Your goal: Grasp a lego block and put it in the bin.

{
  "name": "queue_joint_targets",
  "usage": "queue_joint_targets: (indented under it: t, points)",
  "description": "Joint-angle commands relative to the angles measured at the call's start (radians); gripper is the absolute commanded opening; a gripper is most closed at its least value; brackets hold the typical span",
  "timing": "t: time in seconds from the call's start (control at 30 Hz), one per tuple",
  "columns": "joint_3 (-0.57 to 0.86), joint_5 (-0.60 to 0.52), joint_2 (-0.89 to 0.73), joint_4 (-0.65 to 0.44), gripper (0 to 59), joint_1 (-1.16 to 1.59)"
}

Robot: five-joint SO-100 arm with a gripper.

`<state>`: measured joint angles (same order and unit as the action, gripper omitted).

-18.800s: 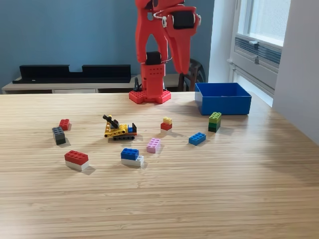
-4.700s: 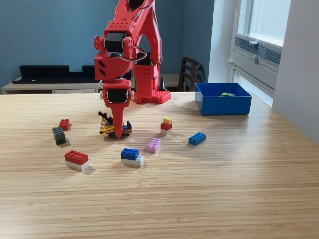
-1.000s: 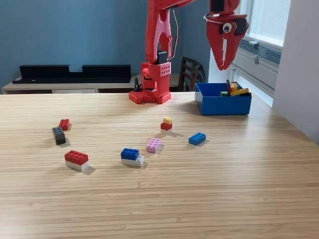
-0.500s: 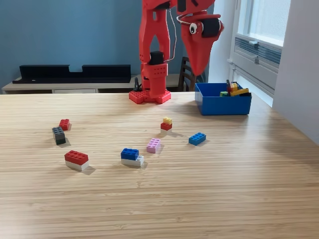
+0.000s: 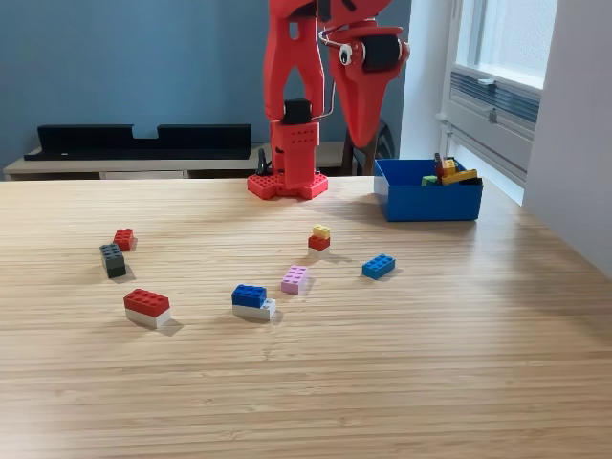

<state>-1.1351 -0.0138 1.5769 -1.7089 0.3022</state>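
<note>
Exterior view, left to right. 7 loose lego pieces lie on the wood surface (image 5: 316, 382), all in the middle band of the frame.

Left side, 3 pcs: 1 small red block (image 5: 122, 238) and, just beside it and slightly lower, 1 dark grey block (image 5: 113, 259); lower still, 1 red-on-white stack (image 5: 146, 307).

Centre, 3 pcs: 1 blue-on-white stack (image 5: 251, 300), 1 pink block (image 5: 295, 278) just to its right, and 1 yellow-on-red stack (image 5: 319, 237) above that, apart from it.

Right of centre: 1 blue block (image 5: 379, 266), alone, between the pink one and the bin.

Top centre: 1 red arm, base (image 5: 288, 177) standing at the far edge of the surface. Its pincer (image 5: 358, 134) hangs high, tip pointing down, well above the surface, left of the bin and not over it. Jaws look clenched together w/ nothing between them.

Upper right of the frame: 1 blue bin (image 5: 427, 200), open-topped, sitting on the surface near the far right edge. Inside, at its right end, a yellow/black/red lego model (image 5: 451, 172) pokes above the rim, plus 1 small green bit (image 5: 429, 180) just left of it; exact no. of pcs inside can't be told.

Background, upper left: 1 long black shelf unit (image 5: 143, 141) against a blue wall. Far right: 1 window (image 5: 502, 57).
</note>
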Motion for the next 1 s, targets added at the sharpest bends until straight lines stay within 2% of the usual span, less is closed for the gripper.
queue_joint_targets:
  t: [0.03,0.73,1.0]
  points:
    - [0.074,0.011,0.014,-0.02,0.1,-0.066]
    - [0.057,-0.034,0.012,-0.017,0.1,-0.715]
    - [0.04,-0.018,0.012,0.002,0.1,-0.919]
